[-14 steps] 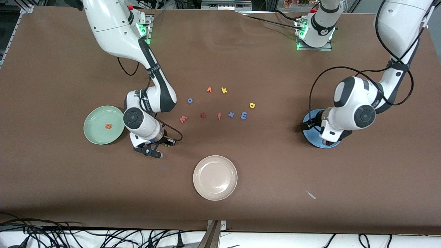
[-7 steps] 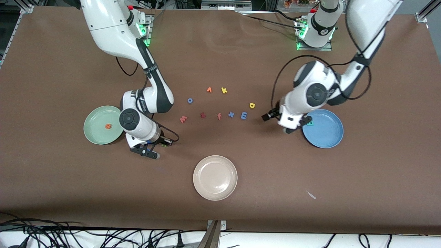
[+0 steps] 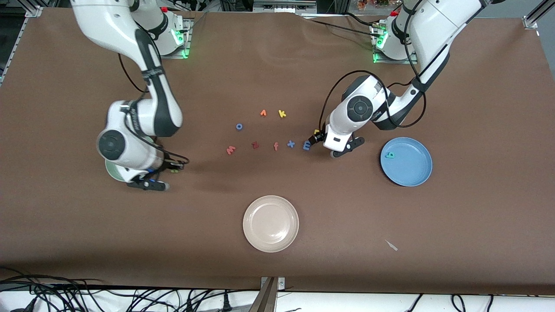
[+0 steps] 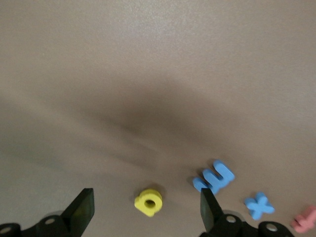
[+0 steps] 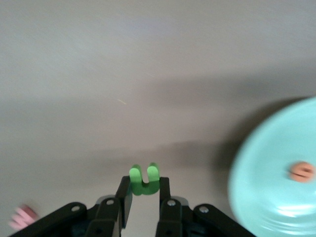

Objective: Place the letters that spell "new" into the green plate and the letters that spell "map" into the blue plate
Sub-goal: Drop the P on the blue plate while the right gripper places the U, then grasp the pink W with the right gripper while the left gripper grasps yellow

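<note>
My right gripper [image 3: 173, 169] is shut on the green n [image 5: 144, 178] and hangs beside the green plate [image 3: 111, 171], which the arm mostly hides. The orange e [image 5: 302, 171] lies in that plate [image 5: 264, 197]. My left gripper [image 3: 318, 135] is open and low over the table, with the yellow a [image 4: 148, 202] between its fingers [image 4: 85, 203], untouched. The light blue m [image 3: 307, 145] lies just beside the left gripper. The salmon w [image 3: 230, 150] lies on the table toward the right arm's end of the row. The teal p [image 3: 390, 154] rests in the blue plate [image 3: 412, 171].
In the row with the m lie a blue x [image 3: 291, 144], a salmon f [image 3: 275, 146] and a dark red z [image 3: 255, 145]. Farther from the camera are a blue o [image 3: 239, 126], an orange letter [image 3: 263, 113] and a yellow k [image 3: 282, 113]. A cream plate [image 3: 271, 223] sits nearest the camera.
The left arm swung from over the blue plate to the yellow a and the m, uncovering the plate with the p in it. The right arm carried the n toward the green plate.
</note>
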